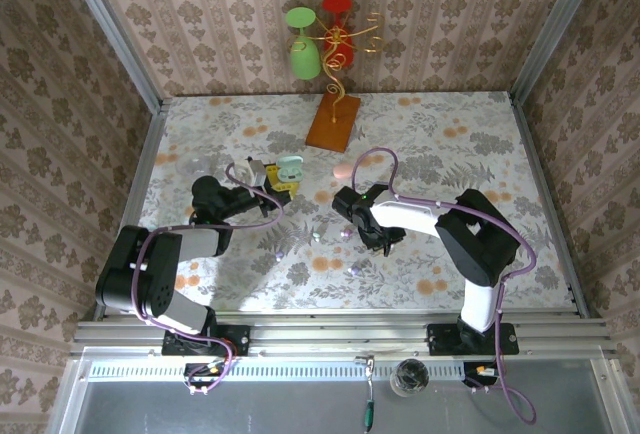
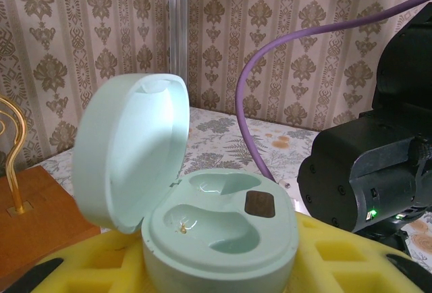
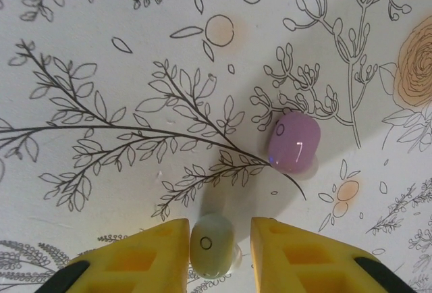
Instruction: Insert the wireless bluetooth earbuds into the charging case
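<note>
Scene: I am looking over a flower-patterned table [image 1: 470, 144] with my two arms reaching in from the near edge.
Left end effector: the left gripper [image 2: 216, 273] is clamped on a mint-green oval plastic charging case [image 2: 223, 239], its yellow pads hugging the base.
Case: its rounded lid [image 2: 131, 151] stands open and upright. Both wells are empty.
Right end effector: the right gripper [image 3: 219, 256] points down at the table with its jaws apart. They straddle a tiny glossy mint-white earbud [image 3: 212, 246], which lies on the table. A sliver of table shows beside the bud, so I judge it not yet gripped.
Risk, slipping: the bud is smooth and rounded and sits at the very fingertips. An off-centre squeeze could squirt it away.
Risk, neighbour: a glossy purple earbud [image 3: 293, 143] lies near. A sideways drag could knock it.
Risk, seating: a bud turned the wrong way would not sit in its well. The upright lid could also be struck on approach.
Count, earbuds: two in the right wrist view. Specks in the top view are too small to count.
Count, cases: the held one, a pink pebble-like case [image 1: 343, 170] on the table, and possibly a greyish one [image 1: 197, 164].
Count, other: one gold wire stand on a wooden base [image 1: 333, 119], carrying one green glass [image 1: 303, 54] and one red glass [image 1: 340, 44].
</note>
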`<state>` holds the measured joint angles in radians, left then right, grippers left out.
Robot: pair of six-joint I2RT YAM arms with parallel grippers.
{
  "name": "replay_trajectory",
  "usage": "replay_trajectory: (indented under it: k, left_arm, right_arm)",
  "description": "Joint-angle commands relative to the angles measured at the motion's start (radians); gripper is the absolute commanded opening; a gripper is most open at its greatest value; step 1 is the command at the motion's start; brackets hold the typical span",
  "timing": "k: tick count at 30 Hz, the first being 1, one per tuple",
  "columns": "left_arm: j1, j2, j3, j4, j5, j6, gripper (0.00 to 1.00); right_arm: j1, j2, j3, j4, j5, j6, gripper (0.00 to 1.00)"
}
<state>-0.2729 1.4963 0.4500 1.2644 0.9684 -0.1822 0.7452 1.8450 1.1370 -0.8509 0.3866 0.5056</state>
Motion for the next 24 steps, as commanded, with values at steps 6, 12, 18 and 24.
replay_trajectory:
  k: [6,12,18,24]
  left_arm:
    - [0.007,-0.024,-0.011,0.020,0.021,0.012,0.42]
    - [0.005,-0.014,-0.008,0.020,0.027,0.017,0.42]
    - [-0.011,-0.003,0.001,0.020,0.013,0.026,0.42]
    - [-0.044,0.026,0.021,0.020,0.010,0.025,0.42]
  right_arm:
    - [0.001,0.012,0.006,-0.048,0.025,0.014,0.21]
    - [-0.002,-0.022,0.010,-0.044,0.034,0.004,0.19]
    - [-0.013,-0.082,0.010,0.003,0.022,-0.023,0.19]
    - [-0.026,-0.171,-0.008,0.089,-0.044,-0.061,0.19]
